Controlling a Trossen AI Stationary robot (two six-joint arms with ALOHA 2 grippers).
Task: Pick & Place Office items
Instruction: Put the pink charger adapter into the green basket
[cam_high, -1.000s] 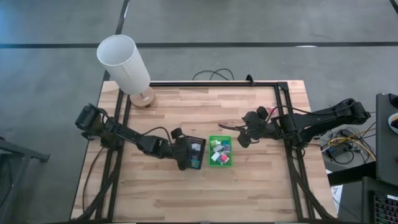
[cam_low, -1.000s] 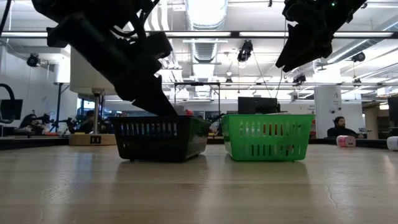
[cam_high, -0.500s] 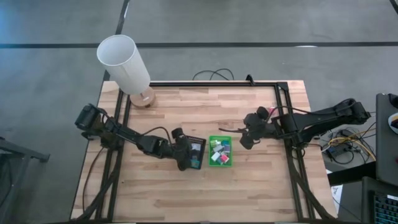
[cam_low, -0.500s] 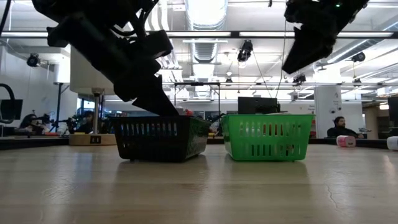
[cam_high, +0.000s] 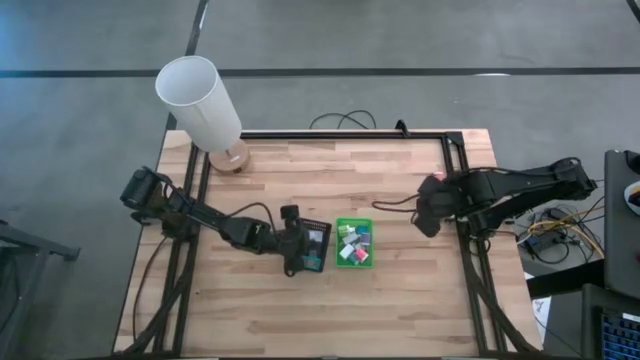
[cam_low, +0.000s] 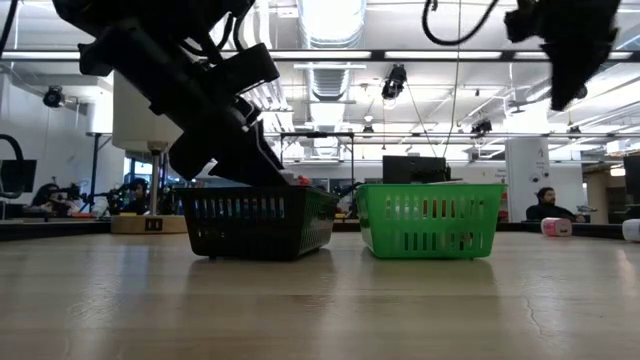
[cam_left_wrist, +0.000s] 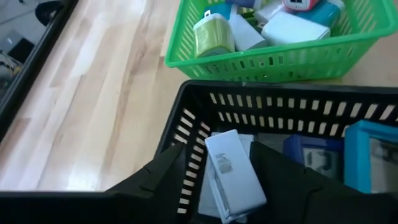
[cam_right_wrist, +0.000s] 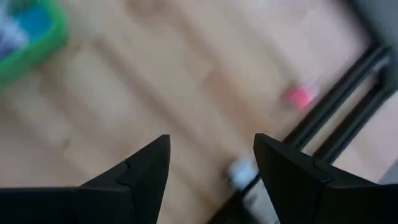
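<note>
Sorting partly done: office items (cam_high: 353, 243) mostly remain in the green basket (cam_high: 367, 265); a few lie in the black basket (cam_high: 325, 229). Left hand (cam_left_wrist: 239, 186), fingers parted, has a pale block (cam_left_wrist: 234, 175) between them; right hand (cam_right_wrist: 211, 168) open, empty, over the bench (cam_high: 270, 310).

We see a light wooden table (cam_high: 330, 300) with a dark metal frame along its edges. Near its middle stand two small baskets side by side, just apart: a black basket (cam_high: 315, 248) and a green basket (cam_high: 354, 243). At the far left corner a lamp with a tall white shade (cam_high: 199, 103) stands on a round wooden base (cam_high: 230, 158). By the right frame rail lie a small pink thing (cam_right_wrist: 298, 96) and a small white thing (cam_right_wrist: 242, 172).
</note>
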